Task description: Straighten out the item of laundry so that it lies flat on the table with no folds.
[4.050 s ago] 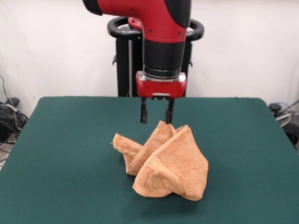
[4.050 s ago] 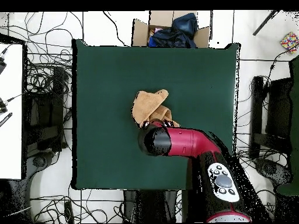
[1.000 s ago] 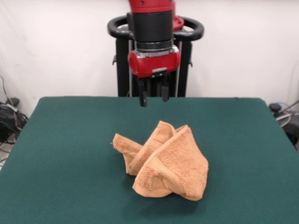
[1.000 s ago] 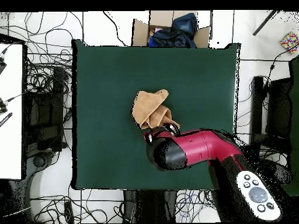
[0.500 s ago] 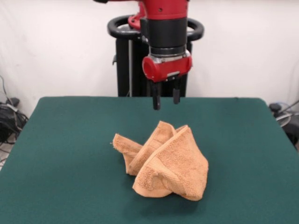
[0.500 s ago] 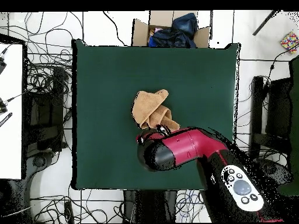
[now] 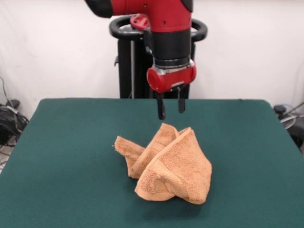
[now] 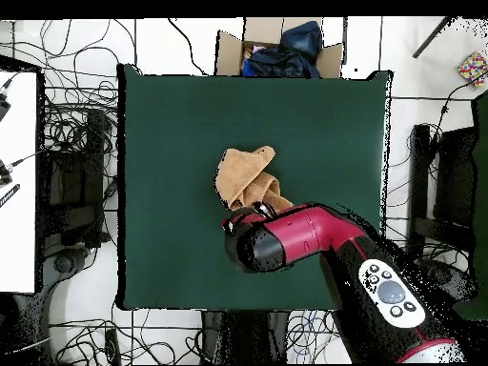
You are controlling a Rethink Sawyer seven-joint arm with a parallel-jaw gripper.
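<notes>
No readable writing is showing up anywhere in these shots, and no label is showing on the towel from either angle. It's an orange-tan terry cloth, nubbly and thick looking, and it's sitting bunched up into a sort of tent shape with several stiff folds poking up. A rolled hem is running along the lower front edge, and one flap is sticking out sideways, to the left in the front view.

The end effector is hanging in the air just above and behind the towel's tallest peak, not touching it. Its two thin dark fingers are pointing straight down with a clear gap between them, so it's open and gripping nothing. The housing right above them is glossy red, rounded, with a black cylindrical section over that.

The towel is lying roughly mid-tabletop, directly under and slightly in front of the end effector. The tabletop surface is looking like dark green felt, matte and smooth. In the overhead view the red arm is covering part of the towel.
</notes>
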